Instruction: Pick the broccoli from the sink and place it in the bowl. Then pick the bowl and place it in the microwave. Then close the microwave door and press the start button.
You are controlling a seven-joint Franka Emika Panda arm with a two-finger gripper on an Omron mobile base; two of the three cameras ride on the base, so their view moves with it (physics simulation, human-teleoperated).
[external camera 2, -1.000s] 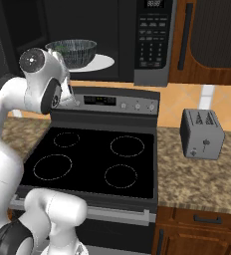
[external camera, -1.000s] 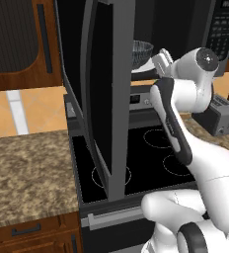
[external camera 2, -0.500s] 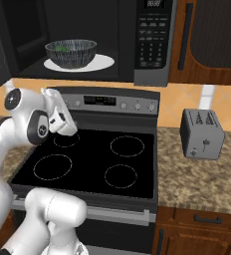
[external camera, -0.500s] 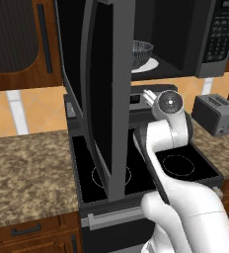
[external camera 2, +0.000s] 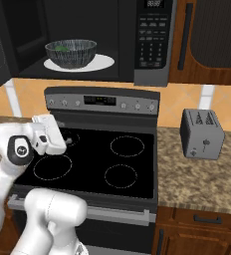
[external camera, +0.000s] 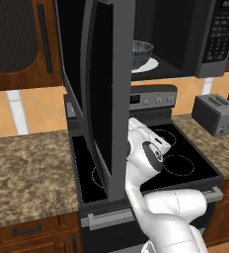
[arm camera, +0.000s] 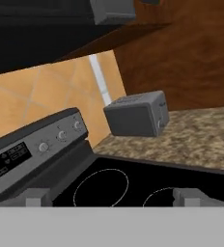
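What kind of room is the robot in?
A kitchen, it looks like. There's a black stove with ring burners, a microwave above it with its door open and a bowl inside, and a toaster on the counter.

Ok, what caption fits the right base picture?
Bowl sits inside the open microwave while the empty hand hovers over the stove.

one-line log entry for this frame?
bowl: in microwave | microwave door: open | gripper: open, empty, over stovetop | next: close door
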